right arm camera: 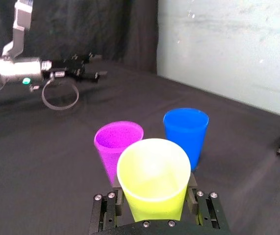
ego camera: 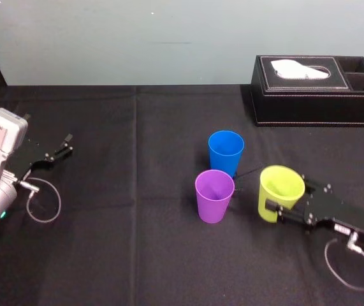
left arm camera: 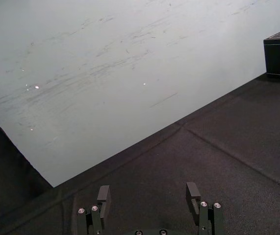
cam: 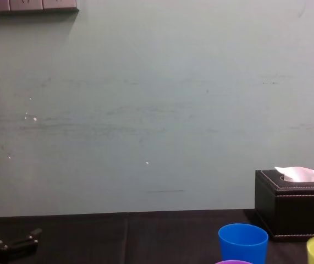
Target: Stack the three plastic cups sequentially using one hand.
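Note:
The yellow-green cup (ego camera: pixel 280 191) (right arm camera: pixel 154 176) is held upright just above the black cloth, right of the purple cup (ego camera: pixel 214 194) (right arm camera: pixel 116 147). The blue cup (ego camera: pixel 225 152) (right arm camera: pixel 186 134) stands just behind those two. All three are upright, close together and apart, none inside another. My right gripper (ego camera: pixel 288 194) (right arm camera: pixel 154 192) reaches in from the right, with a finger against each side of the yellow-green cup's wall. My left gripper (ego camera: pixel 65 144) (left arm camera: pixel 148 193) rests at the far left, open and holding nothing.
A black leather tissue box (ego camera: pixel 315 89) (cam: pixel 294 209) sits at the back right, behind the cups. A black cloth (ego camera: pixel 137 242) covers the table, with a pale wall behind it. A cable loop (ego camera: pixel 350 264) hangs off my right wrist.

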